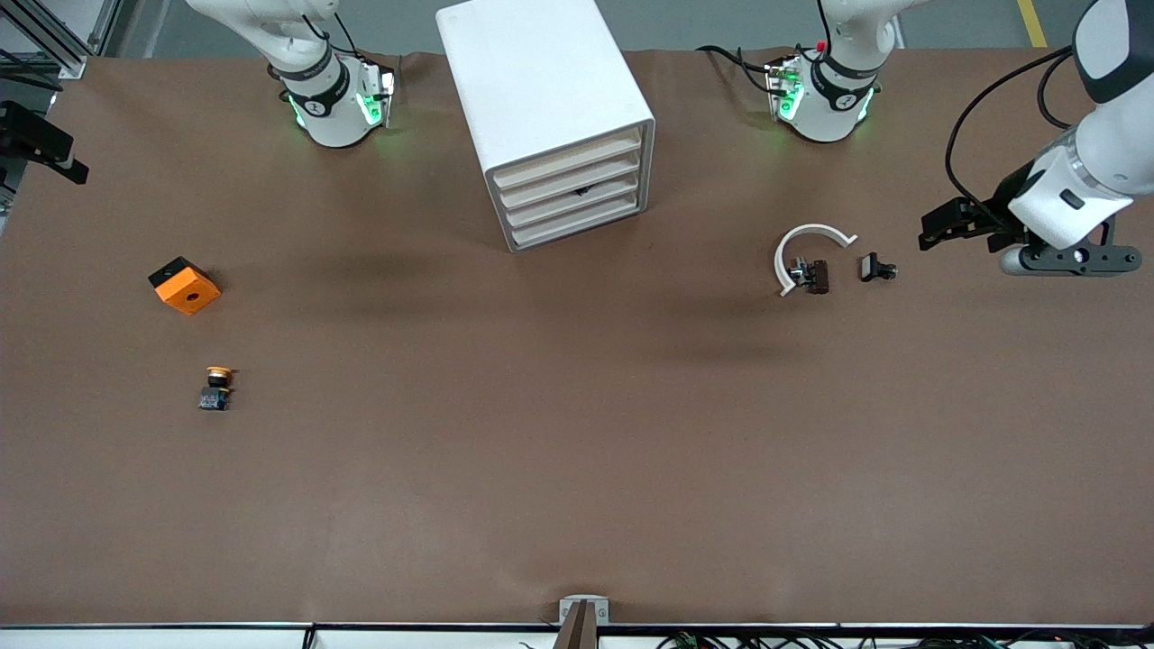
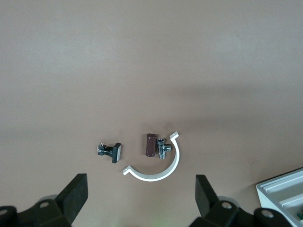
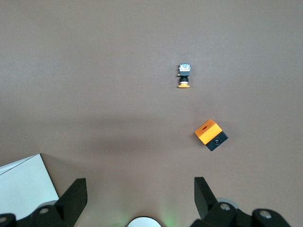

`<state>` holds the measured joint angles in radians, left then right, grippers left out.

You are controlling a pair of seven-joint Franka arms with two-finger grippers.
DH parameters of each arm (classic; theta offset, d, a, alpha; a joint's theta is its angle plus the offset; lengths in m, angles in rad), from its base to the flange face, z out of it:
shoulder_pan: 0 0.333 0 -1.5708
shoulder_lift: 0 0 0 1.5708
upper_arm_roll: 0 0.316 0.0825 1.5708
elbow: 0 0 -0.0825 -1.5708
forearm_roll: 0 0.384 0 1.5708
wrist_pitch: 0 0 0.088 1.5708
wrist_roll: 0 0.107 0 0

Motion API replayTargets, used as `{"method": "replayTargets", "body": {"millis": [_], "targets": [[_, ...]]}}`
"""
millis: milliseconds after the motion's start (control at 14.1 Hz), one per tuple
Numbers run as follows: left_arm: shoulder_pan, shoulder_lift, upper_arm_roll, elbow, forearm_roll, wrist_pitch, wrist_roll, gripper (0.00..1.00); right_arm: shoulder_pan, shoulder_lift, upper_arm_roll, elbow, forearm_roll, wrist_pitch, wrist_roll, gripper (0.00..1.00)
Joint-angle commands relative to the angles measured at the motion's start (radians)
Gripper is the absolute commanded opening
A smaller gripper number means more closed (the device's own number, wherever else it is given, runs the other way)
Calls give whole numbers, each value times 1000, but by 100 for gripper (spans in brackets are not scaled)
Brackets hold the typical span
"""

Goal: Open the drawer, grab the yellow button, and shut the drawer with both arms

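The white cabinet (image 1: 541, 81) stands between the arm bases, and its top drawer (image 1: 570, 153) is shut flush like the three below. The button (image 1: 216, 388), with an orange-yellow cap and a black body, lies on its side on the table toward the right arm's end; it also shows in the right wrist view (image 3: 184, 75). My left gripper (image 1: 930, 236) hangs open and empty above the left arm's end of the table, its fingers (image 2: 75, 196) wide apart. My right gripper (image 3: 140, 198) is open, empty and held high; only a black tip shows at the front view's edge (image 1: 63, 160).
An orange square block (image 1: 185, 286) lies farther from the front camera than the button. A white curved strip (image 1: 807, 252), a dark brown piece (image 1: 817, 276) and a black clip (image 1: 876, 268) lie toward the left arm's end. Something small and black shows at a lower drawer (image 1: 584, 190).
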<state>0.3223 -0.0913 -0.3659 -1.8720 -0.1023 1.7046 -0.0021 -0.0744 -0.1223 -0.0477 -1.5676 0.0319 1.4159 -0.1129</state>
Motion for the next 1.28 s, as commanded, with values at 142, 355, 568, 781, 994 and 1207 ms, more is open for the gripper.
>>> {"method": "replayTargets", "body": {"millis": [142, 355, 568, 781, 994, 1207], "targets": [[-231, -24, 235, -18, -4, 10, 5, 100, 1, -23, -6, -22, 14, -2, -2, 100], [-249, -22, 246, -18, -3, 10, 4, 100, -5, -23, -6, -22, 14, 0, -8, 100], [-298, -19, 290, -19, 22, 7, -1, 100, -5, -23, -6, -22, 13, 0, -10, 100], [-302, -21, 297, -18, 23, 6, -2, 100, -5, -23, -6, -22, 13, 0, -10, 100], [-324, -24, 306, -16, 26, 3, -12, 100, -4, -23, -6, -22, 13, 0, -10, 100], [-316, -28, 309, -6, 42, 1, -35, 100, -4, -23, -6, -22, 13, 0, -10, 100]]}}
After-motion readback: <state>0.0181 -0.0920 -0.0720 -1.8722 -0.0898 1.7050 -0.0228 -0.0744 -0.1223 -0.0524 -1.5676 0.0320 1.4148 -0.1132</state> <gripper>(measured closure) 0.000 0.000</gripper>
